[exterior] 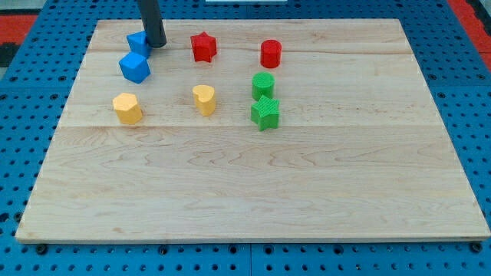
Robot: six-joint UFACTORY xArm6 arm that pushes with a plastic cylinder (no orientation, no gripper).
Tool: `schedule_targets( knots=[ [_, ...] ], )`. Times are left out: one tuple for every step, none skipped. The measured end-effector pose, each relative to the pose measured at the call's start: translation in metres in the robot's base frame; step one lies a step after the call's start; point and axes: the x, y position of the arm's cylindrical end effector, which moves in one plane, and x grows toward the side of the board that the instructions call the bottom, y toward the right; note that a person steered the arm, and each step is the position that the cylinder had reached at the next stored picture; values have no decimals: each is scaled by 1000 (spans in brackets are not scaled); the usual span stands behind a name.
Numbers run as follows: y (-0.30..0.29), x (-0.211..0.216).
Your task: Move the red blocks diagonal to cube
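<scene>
My tip (pixel 156 44) rests at the view's top left, touching the right side of a blue block (pixel 138 42) of unclear shape. A blue cube (pixel 135 67) sits just below that block. A red star (pixel 203 47) lies to the right of my tip with a small gap between them. A red cylinder (pixel 271 54) lies further right. Both red blocks are in the top row, to the right of the blue cube and slightly above it.
A yellow hexagonal block (pixel 127 107) and a yellow heart-shaped block (pixel 204 99) sit in the middle row. A green cylinder (pixel 263 85) and a green star (pixel 265 113) stand below the red cylinder. The wooden board (pixel 253 192) lies on a blue pegboard.
</scene>
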Motion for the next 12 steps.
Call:
schedule_targets(
  knots=[
    [6, 0],
    [14, -1],
    [27, -1],
    [42, -5],
    [57, -8],
    [67, 2],
    [67, 5],
    [57, 10],
    [60, 10],
    [60, 10],
    [61, 10],
    [61, 12]
  ],
)
